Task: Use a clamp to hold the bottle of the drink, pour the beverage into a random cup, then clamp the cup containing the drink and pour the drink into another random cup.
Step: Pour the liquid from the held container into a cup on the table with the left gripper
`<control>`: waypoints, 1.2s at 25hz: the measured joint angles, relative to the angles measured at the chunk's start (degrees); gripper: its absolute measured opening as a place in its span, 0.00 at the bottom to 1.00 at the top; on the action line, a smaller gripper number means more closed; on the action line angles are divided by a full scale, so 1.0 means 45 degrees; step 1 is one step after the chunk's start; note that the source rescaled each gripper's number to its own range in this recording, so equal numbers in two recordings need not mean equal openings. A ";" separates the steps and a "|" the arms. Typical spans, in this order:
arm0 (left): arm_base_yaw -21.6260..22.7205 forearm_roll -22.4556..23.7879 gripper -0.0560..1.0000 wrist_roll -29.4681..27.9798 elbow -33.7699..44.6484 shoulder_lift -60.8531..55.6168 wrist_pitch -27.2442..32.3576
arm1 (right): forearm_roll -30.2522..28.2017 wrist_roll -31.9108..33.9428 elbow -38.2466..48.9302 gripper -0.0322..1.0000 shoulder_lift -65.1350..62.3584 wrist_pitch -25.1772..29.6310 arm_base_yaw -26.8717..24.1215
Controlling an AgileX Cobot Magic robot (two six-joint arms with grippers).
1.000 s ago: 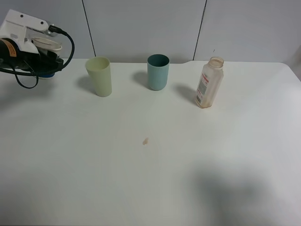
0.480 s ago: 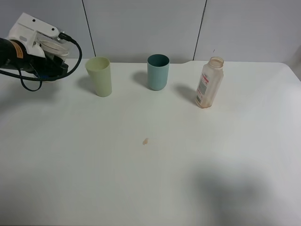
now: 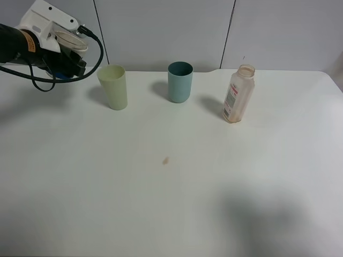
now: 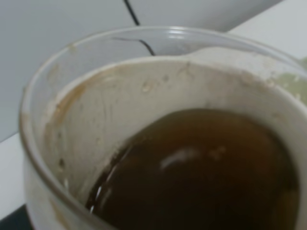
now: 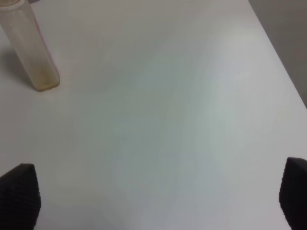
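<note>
Left gripper (image 3: 63, 63): clenched on the cup (image 3: 68, 42), which is held off the table (image 3: 171, 214), above tumbler height. The cup is seen slightly tipped, mouth turned toward the tumbler (image 3: 113, 87). This is judged to be the carry to the second pour, with the rim not yet over the tumbler's mouth.

- The tumbler stands upright just beside the gripper and below it, on the side the cup's mouth faces. Nearest open vessel, so the likely target.
- The grip is taken low on the cup's body, presumably so the rim is left free for pouring.

Right gripper (image 5: 157, 199): released, jaws spread wide, nothing between them. It is hung above bare table. The bottle (image 5: 31, 48) stands well ahead of it and off to one side, set down upright, so that part is judged finished.

Contents:
- Cup (image 4: 96, 110): brown-stained inside, and the drink (image 4: 206, 172) is held dark and glossy, well below the rim.
- Bottle (image 3: 238, 93): uncapped, and only a brownish tint is seen near the base.
- Tumbler: nothing can be made out inside.
- Teal cup (image 3: 180, 81): beyond the tumbler from the left gripper. Its inside is not shown.
- A small brown stain (image 3: 166, 160) is noted on the table, well apart from both grippers.
</note>
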 joint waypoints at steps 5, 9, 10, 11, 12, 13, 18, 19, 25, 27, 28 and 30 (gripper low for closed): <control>-0.0034 0.0037 0.10 0.0123 0.0000 0.0000 0.0242 | 0.0000 0.0000 0.0000 1.00 0.0000 0.0000 0.0000; -0.0034 0.0118 0.10 0.0123 0.0000 0.0000 0.0550 | 0.0000 0.0000 0.0000 1.00 0.0000 0.0000 0.0000; -0.0034 0.0128 0.10 0.0127 0.0000 0.0000 0.0591 | 0.0000 0.0000 0.0000 1.00 0.0000 0.0000 0.0000; -0.0034 0.0128 0.10 0.0127 0.0000 0.0000 0.0613 | 0.0000 0.0000 0.0000 1.00 0.0000 0.0000 0.0000; -0.0034 0.0128 0.10 0.0127 0.0000 0.0000 0.0639 | 0.0000 0.0000 0.0000 1.00 0.0000 0.0000 0.0000; -0.0034 0.0128 0.10 0.0127 0.0000 0.0000 0.0665 | 0.0000 0.0000 0.0000 1.00 0.0000 0.0000 0.0000; -0.0164 0.0182 0.10 0.0313 0.0000 0.0000 0.0821 | 0.0000 0.0000 0.0000 1.00 0.0000 0.0000 0.0000; -0.0164 0.0194 0.10 0.0372 0.0000 0.0000 0.0821 | 0.0000 0.0000 0.0000 1.00 0.0000 0.0000 0.0000; -0.0164 0.0193 0.10 0.0454 0.0000 0.0000 0.0872 | 0.0000 0.0000 0.0000 1.00 0.0000 0.0000 0.0000; -0.0164 0.0207 0.10 0.0466 0.0000 0.0000 0.0872 | 0.0000 0.0000 0.0000 1.00 0.0000 0.0000 0.0000; -0.0164 0.0225 0.10 0.0495 0.0000 0.0000 0.0872 | 0.0000 0.0000 0.0000 1.00 0.0000 0.0000 0.0000; -0.0164 0.0247 0.10 0.0495 0.0000 0.0000 0.0872 | 0.0000 0.0000 0.0000 1.00 0.0000 0.0000 0.0000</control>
